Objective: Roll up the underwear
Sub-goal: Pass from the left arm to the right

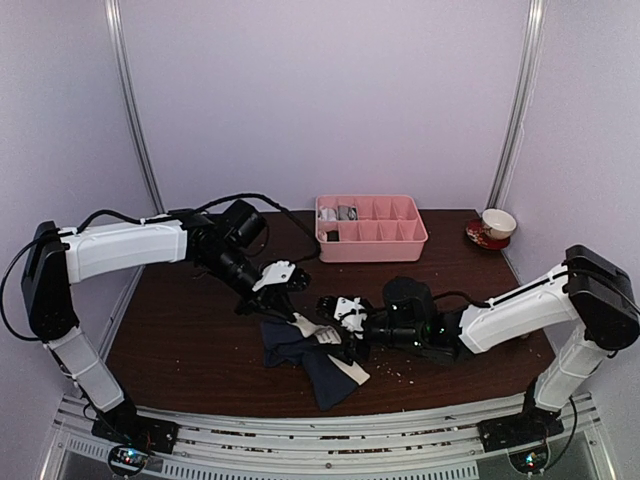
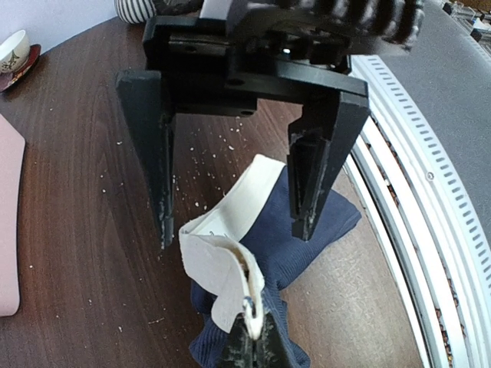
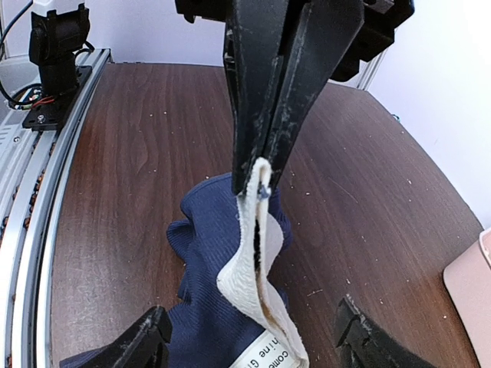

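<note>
The right gripper (image 3: pixel 259 165) is clamped shut on the cream waistband (image 3: pixel 247 280) of the navy underwear (image 3: pixel 205 307), which hangs between the wide-open fingers of the left gripper (image 2: pixel 234 230).

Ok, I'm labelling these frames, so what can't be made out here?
Pink tray contents: top view, too small and blurred.
Label on the navy underwear: right wrist view, lettering cut off by the bottom edge.
Cup contents: top view, too small.

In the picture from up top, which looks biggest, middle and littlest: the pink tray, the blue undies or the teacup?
1. pink tray
2. navy underwear, close to the tray and bunched up, so those two are unsure
3. teacup, clearly smallest
</note>
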